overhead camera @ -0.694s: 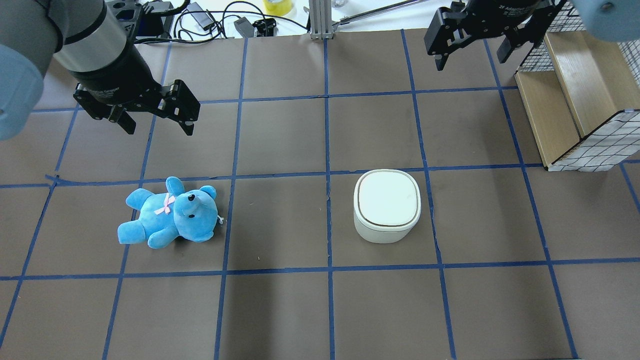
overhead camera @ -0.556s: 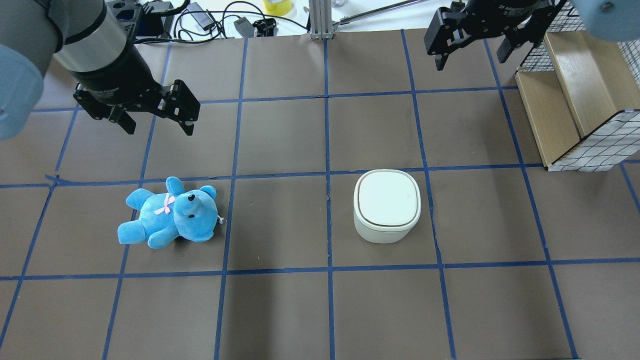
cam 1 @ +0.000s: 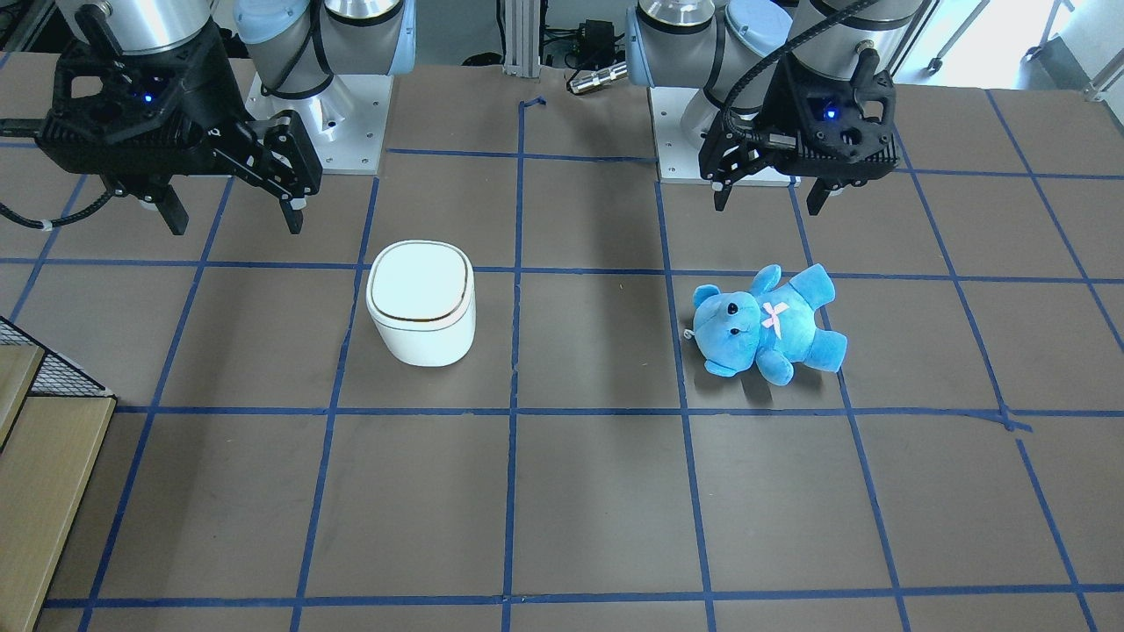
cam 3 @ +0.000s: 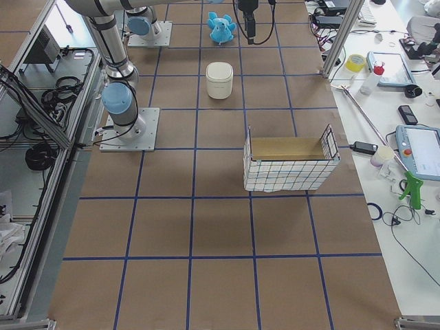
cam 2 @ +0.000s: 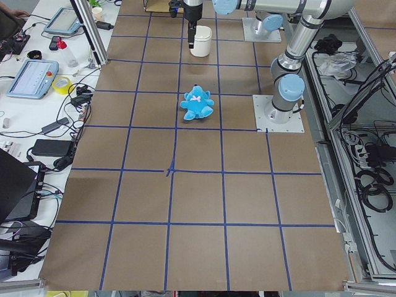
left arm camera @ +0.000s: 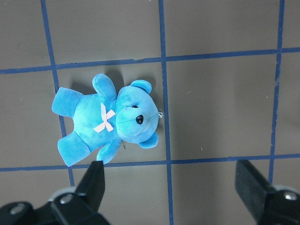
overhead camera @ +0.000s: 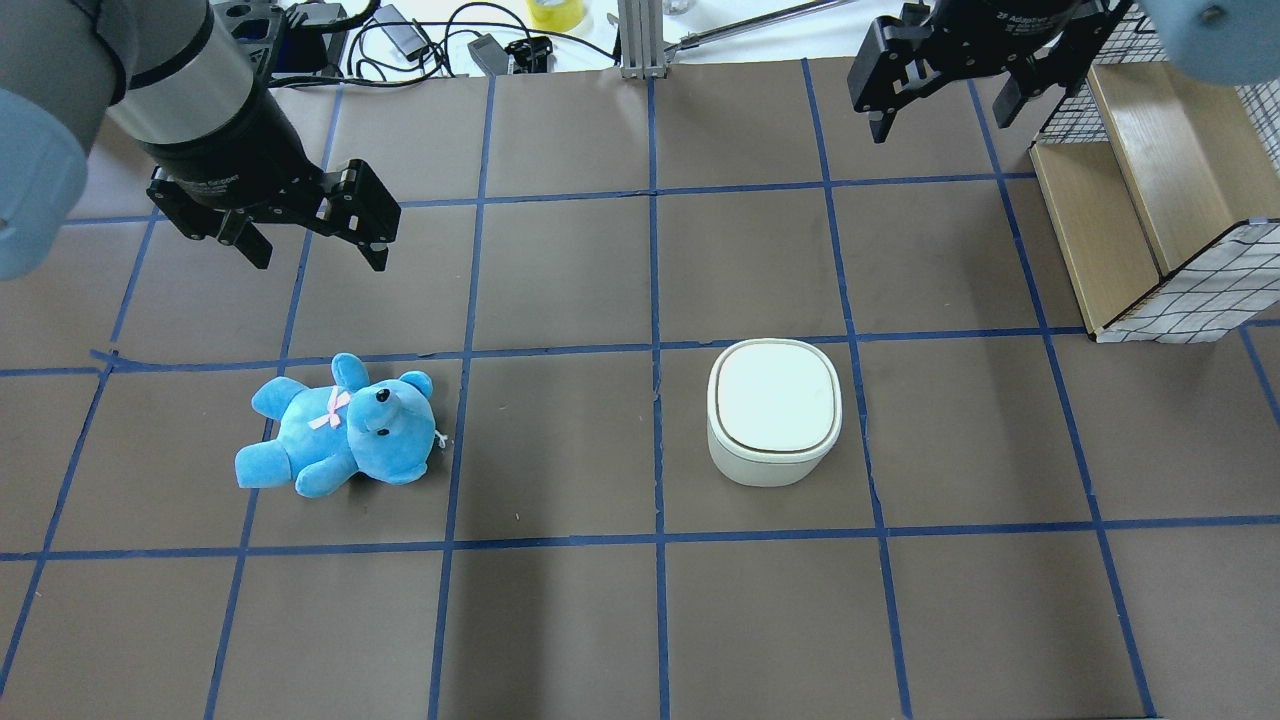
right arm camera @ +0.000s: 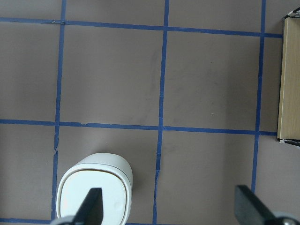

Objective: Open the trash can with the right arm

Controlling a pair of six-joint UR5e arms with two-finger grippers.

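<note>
The white trash can (overhead camera: 775, 400) stands with its gold-lined lid shut near the table's middle; it also shows in the front view (cam 1: 421, 298), the side views (cam 3: 219, 77) (cam 2: 200, 42) and low in the right wrist view (right arm camera: 93, 192). My right gripper (overhead camera: 940, 115) (cam 1: 233, 219) (right arm camera: 171, 215) is open and empty. It hovers high, beyond the can on its far right side, apart from it. My left gripper (overhead camera: 315, 258) (cam 1: 767, 202) (left arm camera: 173, 197) is open and empty above the table, beside the blue teddy bear (overhead camera: 340, 430).
The blue plush bear (cam 1: 764, 325) (left arm camera: 108, 122) lies on its back on the left half of the table. A wire-and-wood basket (overhead camera: 1150, 200) (cam 3: 289, 165) stands at the right edge. Cables and devices lie past the far edge (overhead camera: 450, 40).
</note>
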